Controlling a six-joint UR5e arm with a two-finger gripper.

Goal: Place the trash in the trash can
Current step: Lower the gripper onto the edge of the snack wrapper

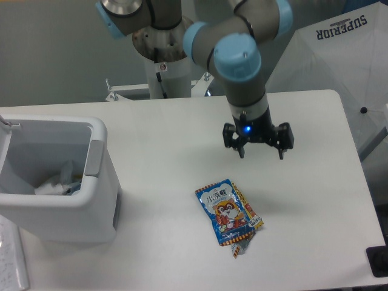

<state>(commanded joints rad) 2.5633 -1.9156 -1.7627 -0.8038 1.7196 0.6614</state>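
While the arm hangs over the middle of the white table, its gripper hovers with the 2 black fingers spread wide and nothing between them; a small blue light glows on the wrist just above.

Just below and a little left of the gripper lies the snack packet, flat on the tabletop, glossy and slightly crinkled, blue with a cartoon animal on its face and a yellow-red strip along one long edge. Its long axis runs on a diagonal, from the upper left corner down to a torn-looking silvery end at the lower right. It is apart from the gripper, untouched.

Well off to the left stands the trash can, a smooth white plastic bin with rounded corners and a grey strip on its rim. Inside it I can make out the crushed bottle, clear and pale, resting at the bottom.

Nothing lies between packet and bin. Behind the table a white cloth shows the printed word SUPERIOR.
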